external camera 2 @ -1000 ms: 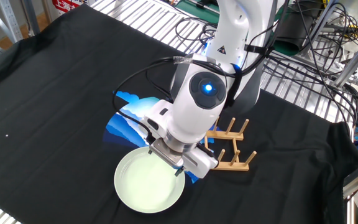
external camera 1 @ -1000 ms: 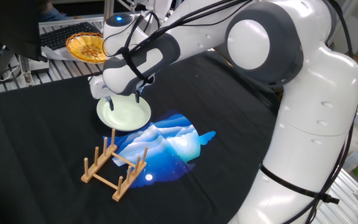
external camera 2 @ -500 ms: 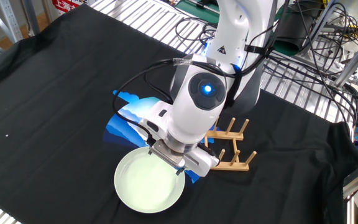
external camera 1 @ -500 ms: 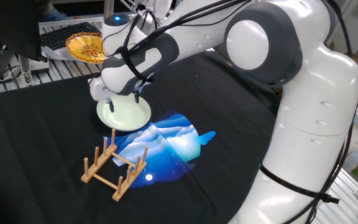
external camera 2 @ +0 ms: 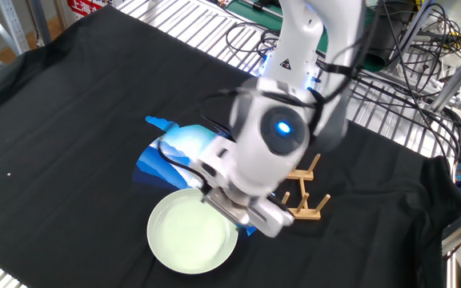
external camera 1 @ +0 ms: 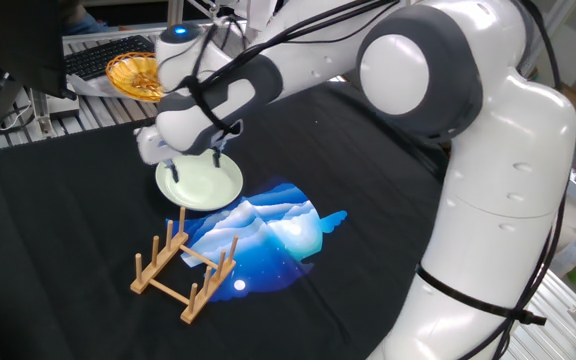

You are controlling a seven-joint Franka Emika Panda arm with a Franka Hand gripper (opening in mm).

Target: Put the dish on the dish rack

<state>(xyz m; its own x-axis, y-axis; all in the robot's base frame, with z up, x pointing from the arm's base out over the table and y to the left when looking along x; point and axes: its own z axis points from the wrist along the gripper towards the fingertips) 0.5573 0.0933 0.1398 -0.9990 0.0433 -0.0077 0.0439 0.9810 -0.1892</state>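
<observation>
So from my seat the whole thing comes down to where the dish [external camera 1: 200,182] sits relative to the dish rack [external camera 1: 181,267]. The dish lies flat on the black cloth over the bench [external camera 1: 58,230], and the rack stands apart from it, with a blue printed patch [external camera 1: 268,230] in between, on the side nearer the arm's base. The tool [external camera 1: 193,165] hovers above the dish's rim, on the edge that faces the rack in the other fixed view, where the wrist is motion-blurred. The fingers are open above the rim, not pinched on it.

My read: the plate has to come up on edge and travel toward the rack, then line up with the gaps between the pegs, which run across the rails.
</observation>
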